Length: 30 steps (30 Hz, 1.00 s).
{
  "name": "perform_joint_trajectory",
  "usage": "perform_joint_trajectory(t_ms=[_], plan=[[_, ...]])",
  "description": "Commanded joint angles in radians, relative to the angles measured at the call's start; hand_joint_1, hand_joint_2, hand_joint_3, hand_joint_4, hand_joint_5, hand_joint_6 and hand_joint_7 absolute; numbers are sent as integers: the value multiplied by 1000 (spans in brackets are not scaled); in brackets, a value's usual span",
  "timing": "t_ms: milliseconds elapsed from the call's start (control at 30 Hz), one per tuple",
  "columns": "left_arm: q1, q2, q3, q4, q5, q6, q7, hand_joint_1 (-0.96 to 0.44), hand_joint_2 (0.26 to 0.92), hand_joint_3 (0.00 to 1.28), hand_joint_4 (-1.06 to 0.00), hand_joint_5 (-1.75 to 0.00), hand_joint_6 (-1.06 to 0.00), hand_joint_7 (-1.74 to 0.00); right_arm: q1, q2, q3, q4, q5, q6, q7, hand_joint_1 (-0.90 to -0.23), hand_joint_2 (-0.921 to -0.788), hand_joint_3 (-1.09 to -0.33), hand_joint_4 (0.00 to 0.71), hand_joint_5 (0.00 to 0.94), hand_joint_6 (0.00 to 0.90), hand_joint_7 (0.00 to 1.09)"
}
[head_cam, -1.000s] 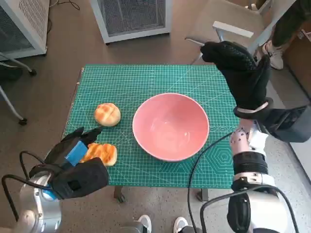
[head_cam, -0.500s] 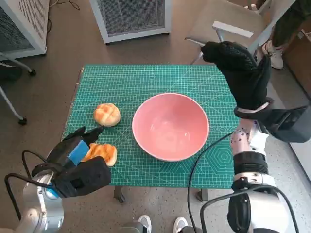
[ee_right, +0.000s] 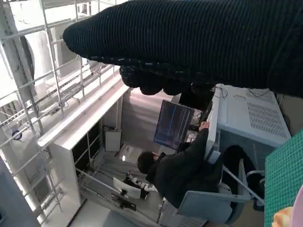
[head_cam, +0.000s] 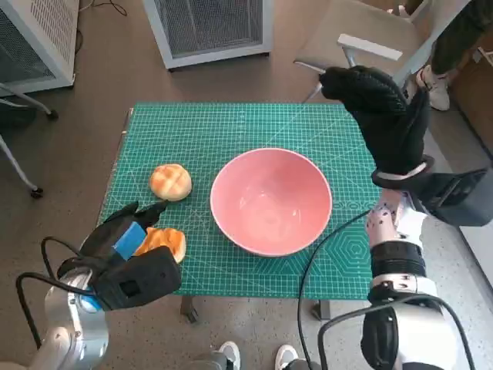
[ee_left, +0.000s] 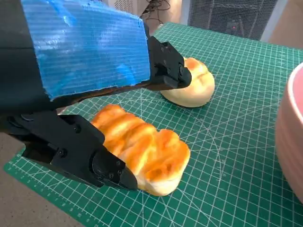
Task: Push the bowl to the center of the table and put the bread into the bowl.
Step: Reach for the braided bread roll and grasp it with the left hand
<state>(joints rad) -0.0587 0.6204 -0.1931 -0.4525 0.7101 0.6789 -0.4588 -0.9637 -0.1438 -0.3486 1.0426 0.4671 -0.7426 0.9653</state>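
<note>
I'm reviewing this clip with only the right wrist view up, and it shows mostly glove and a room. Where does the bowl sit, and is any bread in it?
Observer: The pink bowl sits near the middle of the green mat, and it holds nothing.
Operator: Where is the bread, then?
Observer: Two pieces lie on the mat on the robot's left of the bowl: a round bun and a flatter loaf nearer the table's front edge.
Operator: Is either hand on them?
Observer: The left hand straddles the flatter loaf with its fingers apart, one beside it; whether they touch it is unclear. The right hand is raised over the far right corner, holding nothing.
</note>
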Motion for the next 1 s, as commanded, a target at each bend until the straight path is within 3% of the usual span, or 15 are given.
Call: perform_joint_trajectory(t_ms=[33, 1000], plan=[[-26, -10, -15, 24, 25, -4, 3, -141, 768, 1, -179, 0, -344, 0, 21, -4, -1, 13, -3, 19, 12, -585, -921, -641, 168, 0, 26, 508], [-76, -56, -63, 156, 89, -59, 33, -197, 768, 1, -191, -1, -349, -1, 28, -6, -2, 0, -4, 28, 6, -590, -921, -642, 168, 1, 34, 495]])
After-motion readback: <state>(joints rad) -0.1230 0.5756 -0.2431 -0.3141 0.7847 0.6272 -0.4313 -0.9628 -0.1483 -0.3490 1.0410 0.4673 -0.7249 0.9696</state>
